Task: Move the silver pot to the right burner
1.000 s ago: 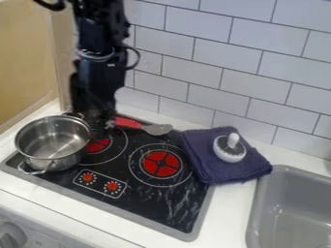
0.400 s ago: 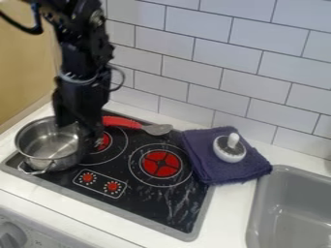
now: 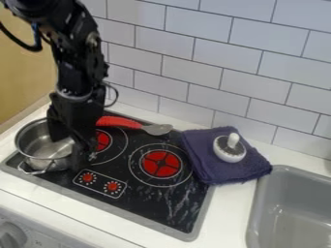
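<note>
Camera view: gripper (image 3: 69, 153) at R rim of pot (image 3: 37, 148), jaws apart, prob. lining up grasp. Next: clamp rim, lift, shift to R burner (image 3: 151, 168).

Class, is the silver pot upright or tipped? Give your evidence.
Upright: the pot has its open rim facing up and its wall below, over the stove.

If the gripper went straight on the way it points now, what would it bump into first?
The gripper points down at the silver pot, so most likely the pot's rim or wall nearest the burners, with the cooktop below. Depth is hard to judge here.
</note>
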Available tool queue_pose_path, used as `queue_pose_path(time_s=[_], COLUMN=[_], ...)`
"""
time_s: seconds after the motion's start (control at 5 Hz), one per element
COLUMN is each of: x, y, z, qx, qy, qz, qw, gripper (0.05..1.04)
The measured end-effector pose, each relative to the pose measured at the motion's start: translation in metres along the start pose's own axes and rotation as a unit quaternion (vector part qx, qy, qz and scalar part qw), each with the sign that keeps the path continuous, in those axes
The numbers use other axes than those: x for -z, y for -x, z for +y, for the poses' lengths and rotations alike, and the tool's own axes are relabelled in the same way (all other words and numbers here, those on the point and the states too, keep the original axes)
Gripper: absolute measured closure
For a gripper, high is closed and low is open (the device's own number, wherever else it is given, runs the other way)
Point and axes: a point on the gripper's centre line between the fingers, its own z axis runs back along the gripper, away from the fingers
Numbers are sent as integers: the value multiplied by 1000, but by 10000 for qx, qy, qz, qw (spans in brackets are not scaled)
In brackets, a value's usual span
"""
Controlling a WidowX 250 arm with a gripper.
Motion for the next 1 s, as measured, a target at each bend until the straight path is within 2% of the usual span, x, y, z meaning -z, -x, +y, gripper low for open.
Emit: queue_pose_path(time_s=[0.2,0.4,0.6,0.8,1.0], x=[6,11,12,12,11], y=[1,1,0,1,2], z=[0,-1,0,-1,0], qx=[10,62,34,89,87], qy=[18,34,-10,-8,-43], qz=[63,148,139,153,127], qw=[10000,9999,9999,9998,9999], gripper=[399,710,925,1013,1020])
